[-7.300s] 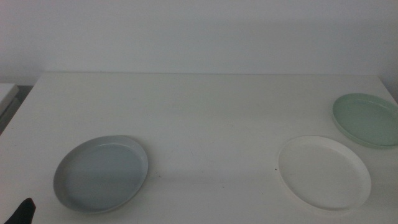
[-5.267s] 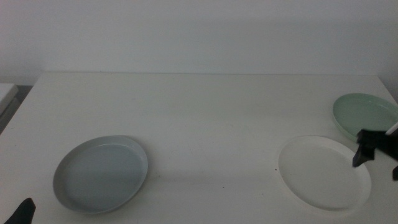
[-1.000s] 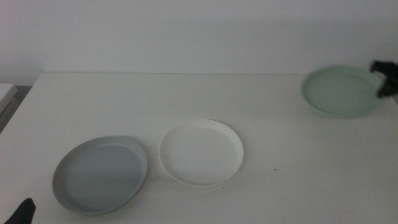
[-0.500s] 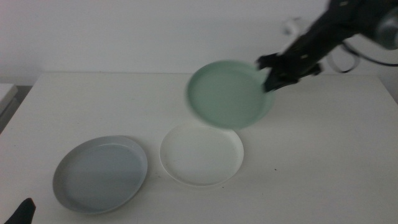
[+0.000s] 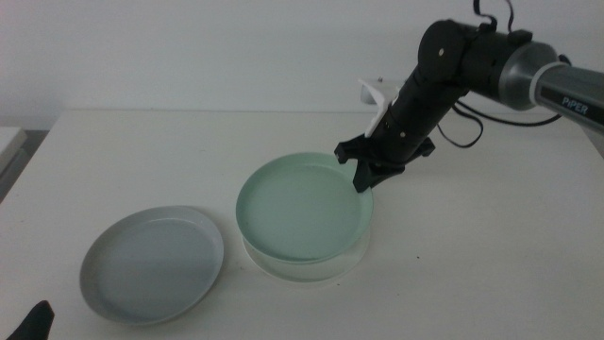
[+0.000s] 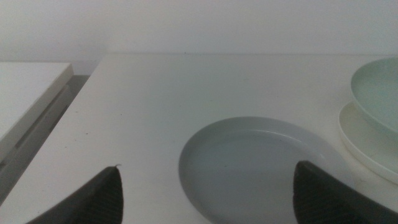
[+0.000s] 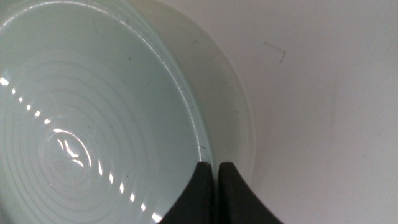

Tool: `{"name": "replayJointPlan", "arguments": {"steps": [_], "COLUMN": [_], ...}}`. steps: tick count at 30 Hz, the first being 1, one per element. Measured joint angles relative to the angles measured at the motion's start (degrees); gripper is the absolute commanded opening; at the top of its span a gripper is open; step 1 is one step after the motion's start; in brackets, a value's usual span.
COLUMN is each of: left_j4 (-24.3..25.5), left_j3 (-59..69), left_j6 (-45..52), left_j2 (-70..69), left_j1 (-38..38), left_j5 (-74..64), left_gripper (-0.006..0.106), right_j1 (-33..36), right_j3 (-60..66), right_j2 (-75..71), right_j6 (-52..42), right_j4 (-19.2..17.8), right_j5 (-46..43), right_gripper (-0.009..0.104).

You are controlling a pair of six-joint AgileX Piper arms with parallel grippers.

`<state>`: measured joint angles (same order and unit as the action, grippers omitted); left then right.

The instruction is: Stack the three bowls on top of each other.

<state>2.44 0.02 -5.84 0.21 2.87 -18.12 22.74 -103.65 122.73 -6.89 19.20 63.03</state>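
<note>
While held: green bowl (image 5: 302, 206) hangs just over the white bowl (image 5: 311, 264), near table (image 5: 189, 151) centre, slightly tilted.
Right gripper (image 5: 366, 178): jaws pinching the green bowl's rim.
Grey bowl (image 5: 154, 263): beside the white one, apart.
Left gripper (image 6: 205, 186): jaws spread, near the grey bowl.

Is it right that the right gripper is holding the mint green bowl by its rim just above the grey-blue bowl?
Not quite. The right gripper does pinch the mint green bowl by its rim, but above the white bowl, as the middle view shows. The grey-blue bowl sits apart.
</note>
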Motion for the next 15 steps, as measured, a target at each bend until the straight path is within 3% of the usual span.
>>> {"name": "replayJointPlan", "arguments": {"steps": [5, 7, 9, 15], "left_j4": [0.0, 0.0, 0.0, 0.0], "left_j3": [0.0, 0.0, 0.0, 0.0], "left_j6": [0.0, 0.0, 0.0, 0.0], "left_j2": [0.0, 0.0, 0.0, 0.0], "left_j1": [0.0, 0.0, 0.0, 0.0], "left_j5": [0.0, 0.0, 0.0, 0.0], "left_gripper": [0.094, 0.094, 0.094, 0.094], "right_j1": [0.0, 0.0, 0.0, 0.0], "right_j3": [0.7, 0.7, 0.7, 0.5], "right_j2": [1.5, 2.0, 2.2, 2.3], "right_j6": [0.1, 0.1, 0.1, 0.0], "right_j4": [0.1, 0.1, 0.1, 0.3], "right_j5": [-0.8, -0.9, -1.1, -0.9], "right_gripper": [0.000, 0.006, 0.020, 0.075]}}
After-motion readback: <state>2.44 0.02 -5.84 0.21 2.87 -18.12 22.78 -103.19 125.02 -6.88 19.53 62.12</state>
